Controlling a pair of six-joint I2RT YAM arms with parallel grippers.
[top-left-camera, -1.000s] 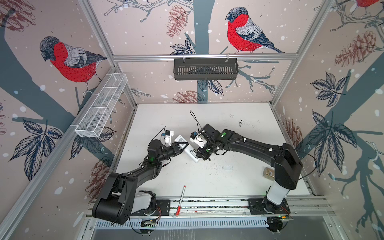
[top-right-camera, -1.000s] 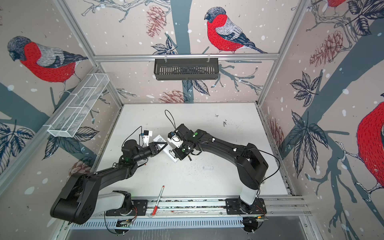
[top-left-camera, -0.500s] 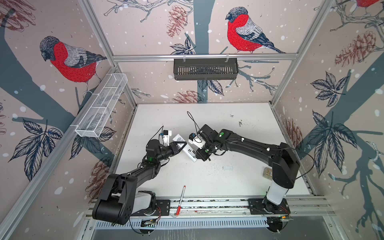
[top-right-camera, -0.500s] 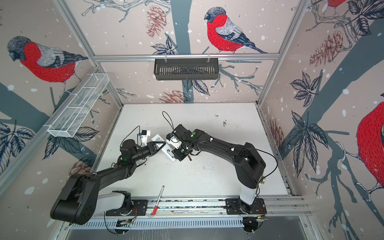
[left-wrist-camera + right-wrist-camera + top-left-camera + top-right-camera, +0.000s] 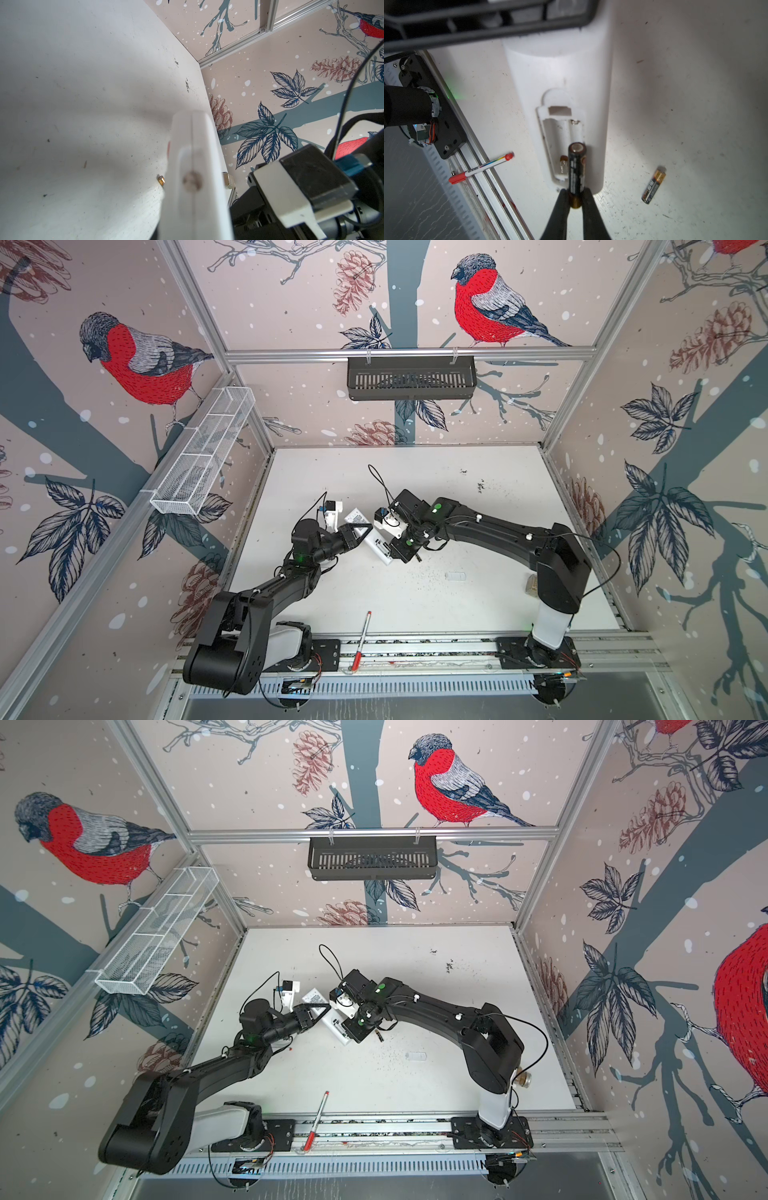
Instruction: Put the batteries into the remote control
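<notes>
Right gripper [image 5: 575,199]: pinching one battery [image 5: 577,166]

Held battery points over the remote control [image 5: 556,72], above its open bay [image 5: 562,143] just ahead of my fingertips; second battery [image 5: 653,185] lies on the table [image 5: 695,104] beside them; my left gripper [image 5: 360,529] is clamped on the remote control's far end.

White remote control [image 5: 556,68], black batteries [image 5: 576,166] (gold-ended), red-white pen [image 5: 481,168].

The worktop [image 5: 457,614] is brightly and evenly lit in both top views, with soft shadows; wide-angle stretching is seen toward the edges. The remote [image 5: 195,187] is blurred in the left wrist view, the jaws in the right.
</notes>
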